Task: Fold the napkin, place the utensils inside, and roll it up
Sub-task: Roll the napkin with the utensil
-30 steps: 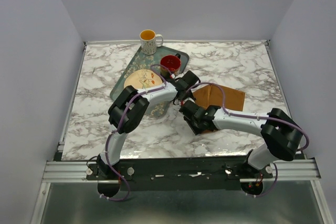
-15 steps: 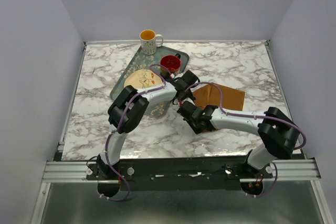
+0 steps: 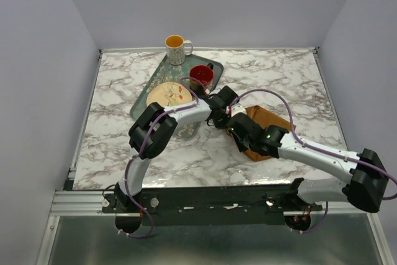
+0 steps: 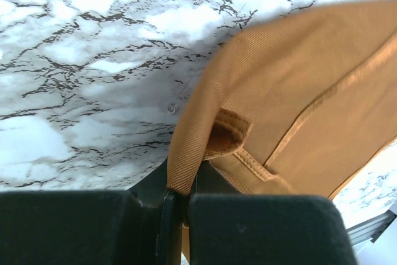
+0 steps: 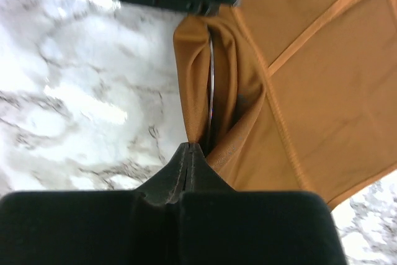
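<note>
Left arm (image 3: 186, 113) and right arm (image 3: 317, 155): white links, black joints, apparently purple cables (image 3: 273, 93).

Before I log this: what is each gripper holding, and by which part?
Both hold the rust-brown napkin: left gripper pinches its folded edge, right gripper a bunched fold.
</note>
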